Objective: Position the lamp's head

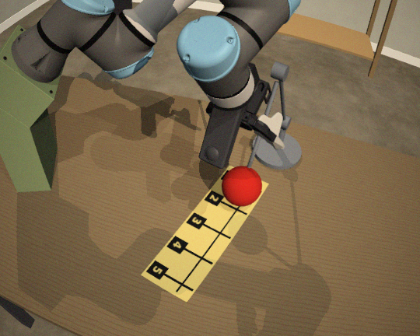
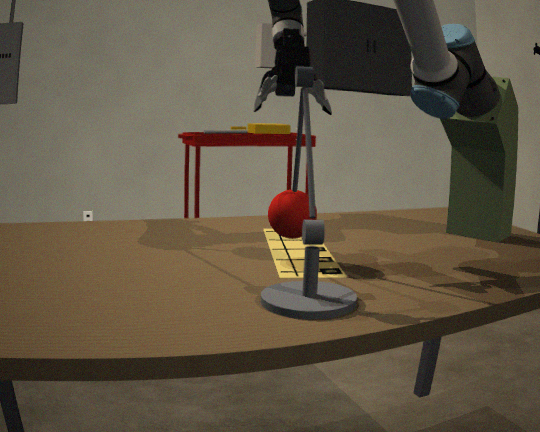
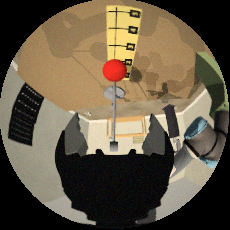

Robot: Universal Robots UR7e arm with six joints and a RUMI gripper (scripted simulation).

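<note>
The lamp has a grey round base (image 1: 278,155) (image 2: 309,300), two thin grey arms folded at a top elbow joint (image 1: 279,71) (image 2: 304,76), and a red ball head (image 1: 241,185) (image 2: 288,214) (image 3: 114,70). The head hangs a little above the bench at the near-base end of the yellow strip (image 1: 219,215) (image 2: 282,265) (image 3: 124,37). It hides mark 1 and sits just short of mark 2 (image 1: 214,198). Marks 3 to 5 lie beyond. My gripper (image 1: 264,126) (image 2: 292,106) (image 3: 114,113) is open and empty. It is high up by the elbow joint, its fingers either side of the lamp's arm without touching.
The robot's green pedestal (image 1: 21,124) (image 2: 482,170) stands at one end of the wooden bench (image 1: 355,210) (image 2: 107,280). A red side table (image 2: 242,140) and a dark cabinet (image 2: 357,50) stand behind. A wooden shelf (image 1: 336,35) stands beyond the bench.
</note>
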